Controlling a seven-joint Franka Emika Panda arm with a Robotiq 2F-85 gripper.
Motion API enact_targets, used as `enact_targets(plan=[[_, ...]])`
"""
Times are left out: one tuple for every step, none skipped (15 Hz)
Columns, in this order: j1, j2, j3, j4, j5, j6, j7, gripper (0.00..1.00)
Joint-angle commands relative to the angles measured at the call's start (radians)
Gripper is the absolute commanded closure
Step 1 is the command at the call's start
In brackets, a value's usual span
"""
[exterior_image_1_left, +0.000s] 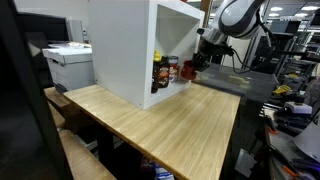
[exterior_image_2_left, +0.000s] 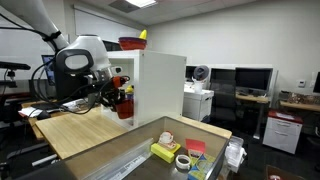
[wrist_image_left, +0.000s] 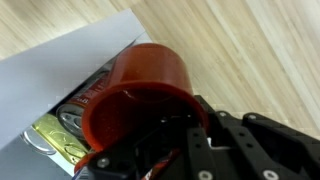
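My gripper (wrist_image_left: 182, 128) is shut on the rim of a red plastic cup (wrist_image_left: 140, 82). The wrist view shows one finger inside the cup and the other outside its wall. The cup (exterior_image_1_left: 190, 70) hangs at the open front of a white cabinet (exterior_image_1_left: 120, 45) that stands on the wooden table (exterior_image_1_left: 175, 120). Cans and bottles (exterior_image_1_left: 161, 72) stand inside the cabinet's lower shelf, and the wrist view shows a can and a gold packet (wrist_image_left: 62, 132) just beyond the cup. In an exterior view the gripper (exterior_image_2_left: 112, 90) holds the cup (exterior_image_2_left: 125, 102) beside the cabinet (exterior_image_2_left: 160, 85).
A red bowl (exterior_image_2_left: 130, 43) and a yellow object sit on top of the cabinet. A printer (exterior_image_1_left: 68, 62) stands behind the table. A tray (exterior_image_2_left: 185, 152) with tape rolls and small items lies at the near edge. Desks with monitors fill the room behind.
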Motion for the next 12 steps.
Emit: enact_targets(plan=[[-0.011,-0.026,0.013,0.021,-0.042,0.000,0.033,0.98],[-0.008,-0.039,0.013,0.027,-0.039,0.002,0.027,0.98],[-0.009,-0.046,0.015,0.030,-0.044,0.003,0.029,0.98],[-0.008,-0.055,0.016,0.034,-0.047,0.005,0.027,0.98],[-0.009,-0.061,0.016,0.036,-0.056,0.008,0.030,0.98],[-0.008,-0.069,0.015,0.040,-0.062,0.009,0.029,0.98],[-0.007,-0.076,0.013,0.044,-0.067,0.011,0.028,0.98],[-0.006,-0.082,0.011,0.047,-0.072,0.013,0.029,0.98],[-0.005,-0.089,0.010,0.050,-0.074,0.015,0.026,0.98],[-0.004,-0.096,0.009,0.054,-0.075,0.016,0.026,0.98],[-0.003,-0.099,0.008,0.056,-0.076,0.017,0.027,0.98],[-0.002,-0.106,0.007,0.060,-0.073,0.020,0.025,0.98]])
